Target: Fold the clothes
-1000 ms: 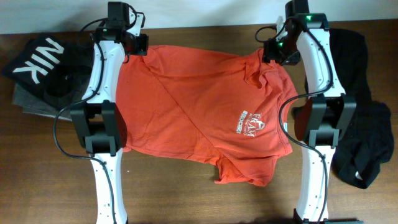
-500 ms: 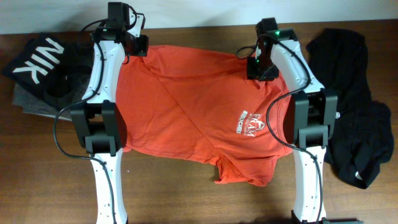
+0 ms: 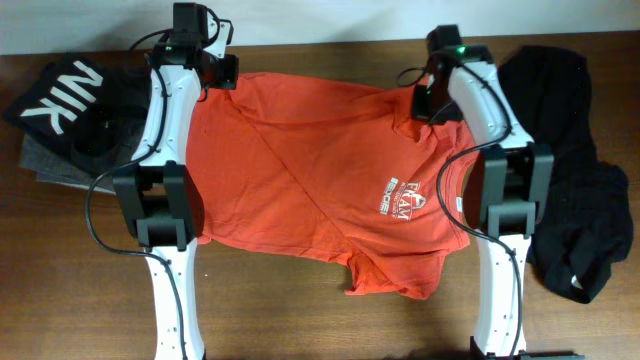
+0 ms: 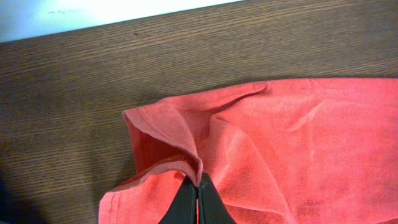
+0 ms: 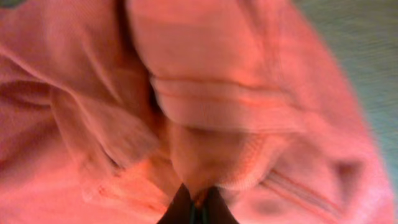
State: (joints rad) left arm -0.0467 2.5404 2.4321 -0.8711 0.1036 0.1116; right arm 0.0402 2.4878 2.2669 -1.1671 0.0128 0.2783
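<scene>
The right gripper (image 3: 425, 105) has just pinched shut on the far edge of the red T-shirt (image 3: 300, 180) lying flat on the table (image 3: 300, 320) — the left gripper (image 4: 197, 194) already clamps its other far corner — so folding can likely start.

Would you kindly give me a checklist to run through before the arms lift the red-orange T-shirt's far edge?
1. Left gripper shut on the T-shirt at its far edge: ok.
2. Right gripper shut on T-shirt fabric: ok.
3. Number of layers in the right grip: cannot tell, view blurred.
4. T-shirt lying flat: not ok, near hem bunched.
5. Black garment clear of the T-shirt: cannot tell, right arm hides the gap.
</scene>
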